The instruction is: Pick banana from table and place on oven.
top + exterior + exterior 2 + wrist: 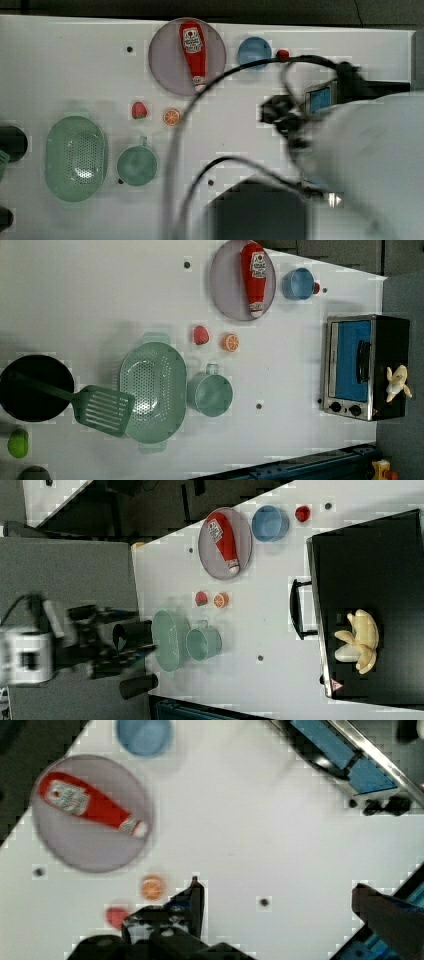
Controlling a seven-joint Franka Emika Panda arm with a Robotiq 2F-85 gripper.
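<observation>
The pale yellow peeled banana (398, 382) lies on the black top of the oven (367, 365), near the knob end, and nothing touches it. The right view also has the banana (361, 640) resting on the oven (370, 555). My gripper (280, 905) is open and holds nothing. It hangs over bare table (260, 835), away from the oven's blue glass door (345, 755). In the top view the gripper (276, 112) is a dark blurred shape over the white table (65, 60), and my arm covers most of the oven (260, 210).
A grey plate (225, 290) carries a red ketchup bottle (254, 275), with a blue bowl (298, 284) beside it. A strawberry (200, 334), orange slice (230, 342), green cup (211, 392), green colander (152, 392), spatula (102, 409) and black pan (30, 387) spread across the table. Cables (175, 165) trail over the top view.
</observation>
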